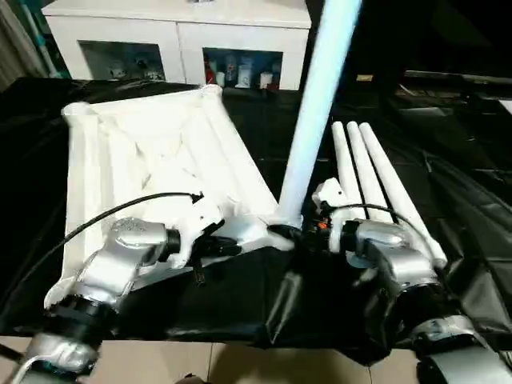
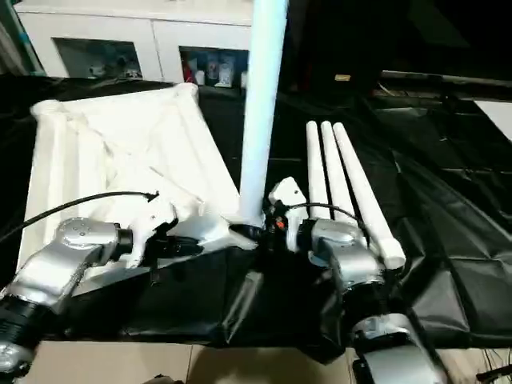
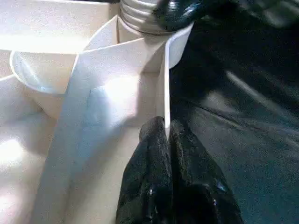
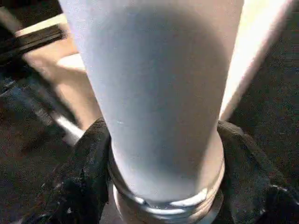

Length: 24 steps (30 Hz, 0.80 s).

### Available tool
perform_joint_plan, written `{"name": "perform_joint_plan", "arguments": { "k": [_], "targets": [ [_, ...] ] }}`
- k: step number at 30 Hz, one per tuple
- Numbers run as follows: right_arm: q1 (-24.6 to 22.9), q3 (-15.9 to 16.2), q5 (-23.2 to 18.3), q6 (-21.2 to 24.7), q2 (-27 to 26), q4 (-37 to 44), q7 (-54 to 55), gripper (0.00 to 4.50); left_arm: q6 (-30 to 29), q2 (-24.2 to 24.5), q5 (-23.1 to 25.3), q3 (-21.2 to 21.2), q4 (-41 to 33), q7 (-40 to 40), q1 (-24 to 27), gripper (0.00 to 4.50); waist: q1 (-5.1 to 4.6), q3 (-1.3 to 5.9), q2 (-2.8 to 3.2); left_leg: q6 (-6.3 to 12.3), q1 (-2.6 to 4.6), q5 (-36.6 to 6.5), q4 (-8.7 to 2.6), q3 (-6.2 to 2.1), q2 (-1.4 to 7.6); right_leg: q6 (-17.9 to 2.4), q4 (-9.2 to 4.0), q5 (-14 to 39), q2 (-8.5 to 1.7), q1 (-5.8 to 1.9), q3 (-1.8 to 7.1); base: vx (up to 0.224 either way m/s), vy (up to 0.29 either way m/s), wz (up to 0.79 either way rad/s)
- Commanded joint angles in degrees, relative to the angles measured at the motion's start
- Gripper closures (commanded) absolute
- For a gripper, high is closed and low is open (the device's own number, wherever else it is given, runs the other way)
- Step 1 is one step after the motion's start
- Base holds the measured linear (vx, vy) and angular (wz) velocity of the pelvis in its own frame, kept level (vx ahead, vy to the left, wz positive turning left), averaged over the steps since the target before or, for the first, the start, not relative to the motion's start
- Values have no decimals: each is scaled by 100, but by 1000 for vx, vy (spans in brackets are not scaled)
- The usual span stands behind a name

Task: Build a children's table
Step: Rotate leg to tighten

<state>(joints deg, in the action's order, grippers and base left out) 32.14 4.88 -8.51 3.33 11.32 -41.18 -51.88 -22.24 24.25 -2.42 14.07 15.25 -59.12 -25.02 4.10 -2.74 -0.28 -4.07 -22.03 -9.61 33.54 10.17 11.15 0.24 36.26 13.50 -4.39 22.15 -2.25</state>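
- The right tool [image 2: 260, 234] has its two black fingers [image 4: 84, 177] clasped round the threaded foot of the upright leg [image 1: 316, 112], which stands in the near corner socket [image 3: 175, 39]. If the leg leans, the thread may well cross and jam.
- The left tool [image 3: 164, 140] is pressed together, pinching the tabletop's thin side wall [image 3: 161, 84]; that slim edge could slip free, letting the tabletop [image 1: 152, 152] turn with the leg.
- The tabletop lies underside up on the black-covered counter [image 1: 448, 160]. Three spare legs [image 1: 370, 172] rest just right of the upright one; a swinging forearm could roll them away.
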Motion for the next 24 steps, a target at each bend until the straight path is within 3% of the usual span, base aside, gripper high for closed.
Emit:
{"name": "perform_joint_plan", "arguments": {
  "k": [1,2,4,6,8,11,15,16,22,24],
  "targets": [
    [18,-116,219,129,-224,-465,869,173,-76,-291,37,-62,298,489,-208,450,-8,294,-16,428,112,-796,-369,-26,188,-1599,-379,-189,-314,-231,196,0,0,0],
    [66,-193,240,155,-398,-613,1327,173,-176,-455,121,-76,478,781,-332,450,-27,284,-9,396,119,-854,-379,-21,185,-1580,-391,-81,-315,-214,204,0,0,0],
    [245,-369,262,182,-773,-935,2332,173,-364,-867,229,-166,879,1439,-639,450,-72,256,4,111,170,-1179,-426,-33,188,-1508,-460,534,-324,-183,212,0,0,0],
    [368,-462,230,217,-954,-1104,2774,173,-449,-1055,272,-183,1056,1696,-789,450,-64,255,-2,7,177,-1372,-432,-36,178,-1399,-498,884,-345,-183,221,0,0,0],
    [577,-561,222,197,-1212,-1360,3450,174,-568,-1330,364,-218,1317,2159,-1012,450,-70,251,14,-25,165,-1365,-447,-42,178,-1296,-505,826,-331,-163,223,0,0,0],
    [844,-717,143,98,-1535,-1655,4184,174,-616,-1649,438,-286,1641,2732,-1255,450,-67,261,3,-18,159,-1289,-438,-38,173,-1265,-494,592,-325,-163,227,0,0,0],
    [1121,-694,254,22,-1761,-1920,4522,174,-584,-1814,556,-270,1824,3018,-1392,450,-43,296,-6,169,107,-893,-407,-42,157,-1239,-425,-114,-317,-205,196,0,0,0],
    [1194,-720,292,-34,-1808,-2014,4552,174,-578,-1844,553,-288,1889,3069,-1428,450,-42,288,-39,230,97,-880,-406,-37,153,-1234,-432,-156,-321,-217,194,0,0,0],
    [1302,-825,140,-440,-1852,-2063,3834,174,-566,-1722,532,-228,1756,2854,-1368,450,-39,256,-30,270,100,-1125,-432,-38,173,-1197,-475,196,-340,-198,196,0,0,0],
    [1265,-822,45,-520,-1780,-1928,3534,118,-525,-1634,519,-199,1659,2703,-1317,450,-44,257,-41,273,95,-1115,-436,-40,177,-1184,-474,231,-339,-202,197,0,0,0]
  ]
}}
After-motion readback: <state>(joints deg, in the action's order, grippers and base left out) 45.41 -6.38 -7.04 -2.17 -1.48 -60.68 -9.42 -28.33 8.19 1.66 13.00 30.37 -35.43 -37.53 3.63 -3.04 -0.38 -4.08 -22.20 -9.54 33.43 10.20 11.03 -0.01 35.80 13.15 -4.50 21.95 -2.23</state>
